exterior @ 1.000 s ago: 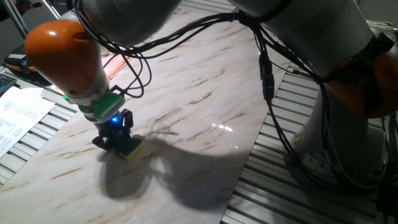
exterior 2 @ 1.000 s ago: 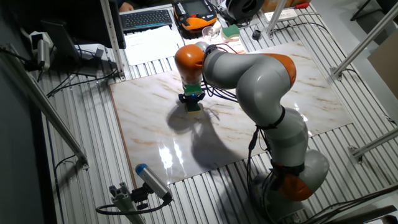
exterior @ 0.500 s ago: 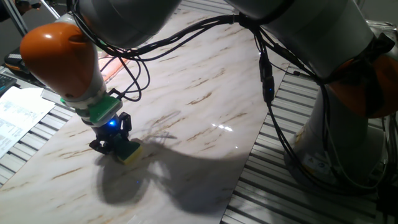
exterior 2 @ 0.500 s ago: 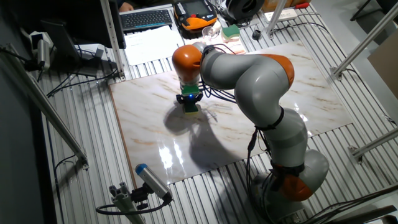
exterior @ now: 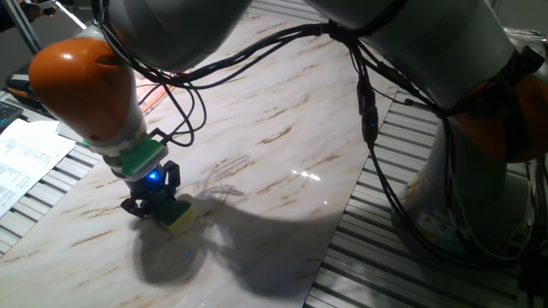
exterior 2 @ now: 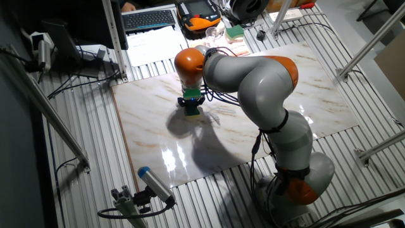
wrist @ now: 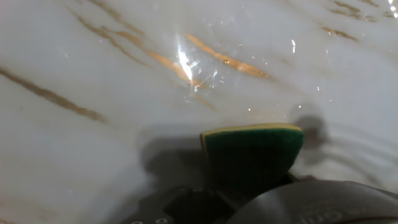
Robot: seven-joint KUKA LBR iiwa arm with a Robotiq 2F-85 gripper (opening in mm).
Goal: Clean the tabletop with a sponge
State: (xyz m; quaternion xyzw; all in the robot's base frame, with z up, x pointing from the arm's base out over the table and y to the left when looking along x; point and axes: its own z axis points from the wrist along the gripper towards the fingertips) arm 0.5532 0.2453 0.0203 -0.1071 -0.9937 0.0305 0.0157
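The sponge [exterior: 178, 215] has a dark green top on yellow foam and lies flat on the white marble-look tabletop [exterior: 282, 128]. My gripper [exterior: 158, 205] is part open, holding the sponge, and presses it down near the slab's left part. From the other side the sponge [exterior 2: 193, 113] shows under the gripper [exterior 2: 192, 109], on the tabletop [exterior 2: 304, 95]. Close up, the sponge's green face [wrist: 254, 154] fills the lower middle of the hand view, over glossy tabletop [wrist: 93, 68] with brown veins.
Grey slatted surface [exterior 2: 82, 145] surrounds the slab. A keyboard [exterior 2: 149, 19], papers [exterior 2: 155, 44] and a paler sponge [exterior 2: 235, 31] lie at the far side. A blue-tipped tool [exterior 2: 155, 184] rests at the near edge. Black cables [exterior: 368, 111] hang from the arm.
The gripper has slid the sponge a short way along the tabletop, toward the lower left in one fixed view. It stays part open, holding the sponge throughout.
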